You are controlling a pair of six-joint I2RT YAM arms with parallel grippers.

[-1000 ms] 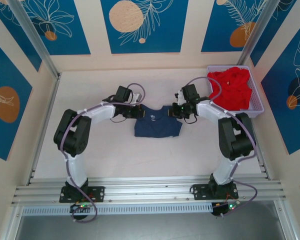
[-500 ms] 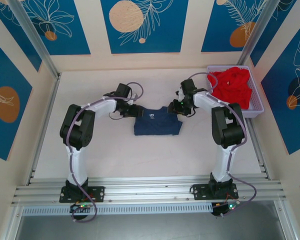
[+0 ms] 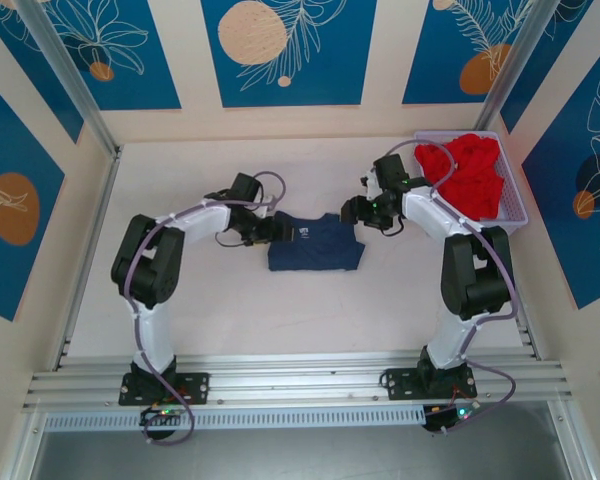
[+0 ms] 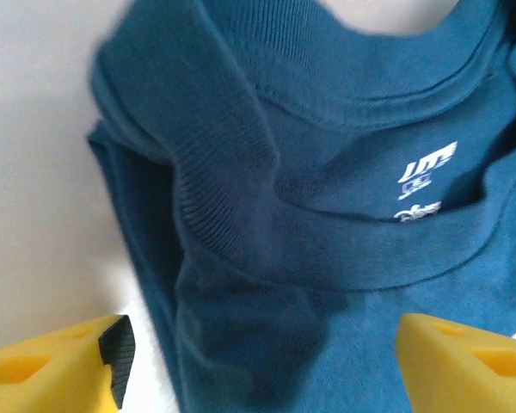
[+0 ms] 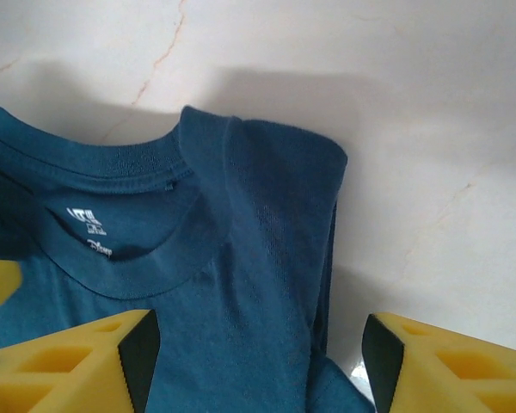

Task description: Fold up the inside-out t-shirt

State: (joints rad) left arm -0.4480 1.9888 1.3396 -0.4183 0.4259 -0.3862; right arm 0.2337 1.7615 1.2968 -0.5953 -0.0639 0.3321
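The dark navy-blue cloth t-shirt (image 3: pixel 315 243) lay folded on the pale worktop (image 3: pixel 230 310). The left tool (image 3: pixel 269 230) and right tool (image 3: pixel 356 212) stood wide, empty, at its shoulders; a low finger could snag the collar, undoing the fold.

pale table (image 3: pixel 180 170), folded navy t-shirt (image 3: pixel 315 246), lilac basket (image 3: pixel 511 214)
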